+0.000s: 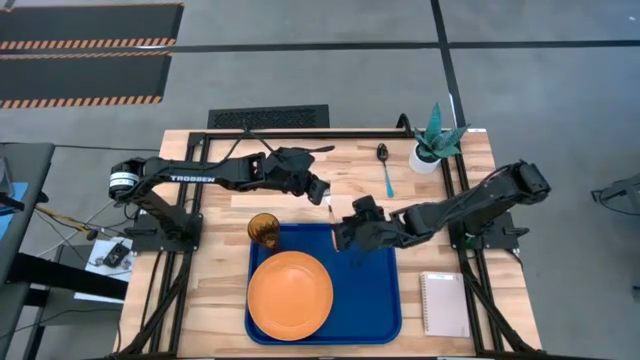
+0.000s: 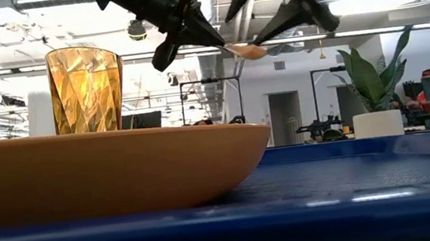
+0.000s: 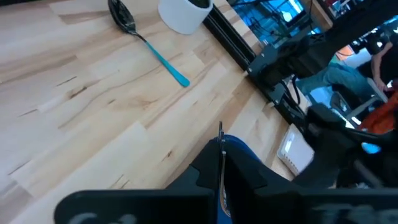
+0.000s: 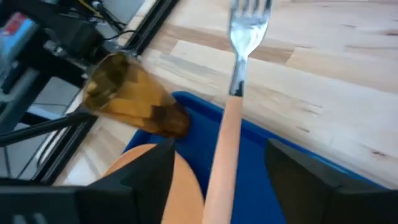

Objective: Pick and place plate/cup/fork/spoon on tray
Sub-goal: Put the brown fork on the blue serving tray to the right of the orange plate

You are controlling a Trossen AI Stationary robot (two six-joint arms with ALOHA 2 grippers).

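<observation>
The fork [image 4: 235,74], with silver tines and a tan handle, hangs in the air over the blue tray's [image 1: 370,290] far edge. My left gripper [image 1: 325,195] is shut on it. My right gripper [image 1: 345,228] is open; its fingers stand on either side of the handle [image 4: 217,162] without touching it. The orange plate [image 1: 290,295] lies flat in the tray's left half. The amber cup [image 1: 264,230] stands upright in the tray's far left corner. The teal-handled spoon [image 1: 385,170] lies on the table near the far edge. My left gripper pinches the fork [image 3: 220,140] between its two shut fingers; the fork shows edge-on there. In the low view the tan handle end [image 2: 249,50] sticks out past the fingers toward my right gripper. The fork is lifted clear, roughly level. Which part the fingers grip lies outside the right wrist view.
A white pot with a green plant [image 1: 430,150] stands at the far right, beside the spoon. A white notepad [image 1: 445,303] lies on the table to the right of the tray. The tray's right half [image 1: 365,300] is bare blue.
</observation>
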